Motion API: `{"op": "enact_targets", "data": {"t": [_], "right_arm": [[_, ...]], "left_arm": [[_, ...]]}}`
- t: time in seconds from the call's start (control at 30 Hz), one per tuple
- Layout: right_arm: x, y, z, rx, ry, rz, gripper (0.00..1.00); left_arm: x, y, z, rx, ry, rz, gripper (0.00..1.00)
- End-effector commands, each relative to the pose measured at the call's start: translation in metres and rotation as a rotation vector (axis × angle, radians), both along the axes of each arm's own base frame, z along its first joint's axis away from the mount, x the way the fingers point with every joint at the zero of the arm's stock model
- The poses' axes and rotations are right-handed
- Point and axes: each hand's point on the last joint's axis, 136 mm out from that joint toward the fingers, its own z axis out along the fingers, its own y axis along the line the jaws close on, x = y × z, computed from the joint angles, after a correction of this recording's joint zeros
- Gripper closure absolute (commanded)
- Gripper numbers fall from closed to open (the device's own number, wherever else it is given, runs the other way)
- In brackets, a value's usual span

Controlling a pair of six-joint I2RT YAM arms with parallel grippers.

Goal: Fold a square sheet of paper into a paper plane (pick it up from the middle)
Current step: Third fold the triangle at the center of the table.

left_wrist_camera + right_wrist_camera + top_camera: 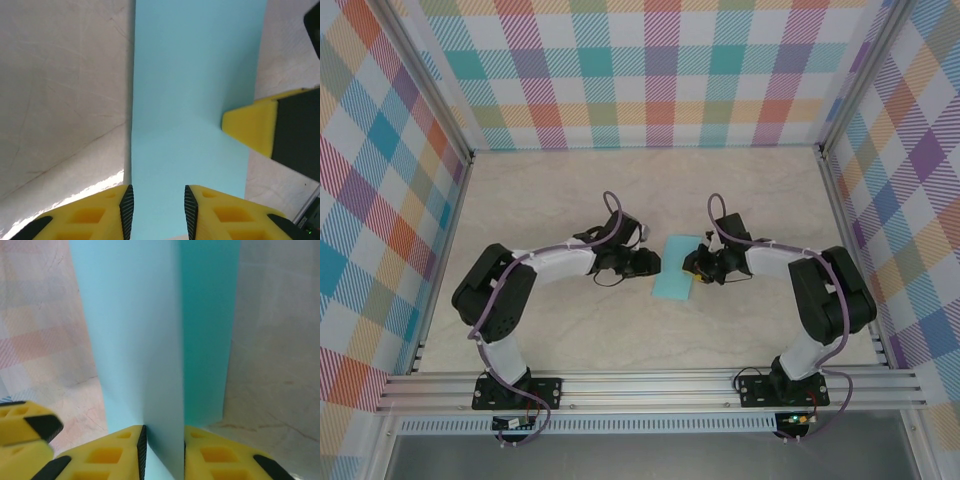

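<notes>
at mid-table, left tool (157, 202) and right tool (164, 442), jaws slightly parted, straddle the square sheet of paper (675, 278).

The pale beige tabletop (570, 190), matte and with faint marble-like veins, carries near its middle one thin light turquoise sheet of paper (675, 268), a narrow rectangle from above, and whether it lies fully flat I cannot tell.

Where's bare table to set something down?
Free: the far strip of table along the back wall, and the near strip between paper and front rail. Crowded: the centre, where left gripper and right gripper flank the paper.
</notes>
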Motion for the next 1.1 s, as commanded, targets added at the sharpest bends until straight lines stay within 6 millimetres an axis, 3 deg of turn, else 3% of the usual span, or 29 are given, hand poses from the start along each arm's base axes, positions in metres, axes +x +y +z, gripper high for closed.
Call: {"op": "enact_targets", "data": {"t": [0.0, 0.33, 0.53, 0.7, 1.07], "right_arm": [[0.006, 0.007, 0.003, 0.023, -0.023, 0.068, 0.81], [0.012, 0.031, 0.011, 0.137, -0.043, 0.193, 0.88], [0.008, 0.026, 0.010, 0.108, -0.032, 0.195, 0.84], [0.011, 0.007, 0.009, 0.060, -0.001, 0.104, 0.74], [0.015, 0.005, 0.014, 0.110, 0.017, 0.080, 0.81]], "left_arm": [[-0.005, 0.005, 0.013, 0.005, -0.081, -0.019, 0.65], [-0.018, 0.009, 0.028, 0.038, -0.194, -0.074, 0.56], [-0.027, -0.001, 0.027, 0.116, -0.261, -0.139, 0.44], [-0.039, -0.012, 0.017, 0.266, -0.329, -0.234, 0.41], [-0.065, -0.037, 0.001, 0.433, -0.436, -0.403, 0.36]]}}
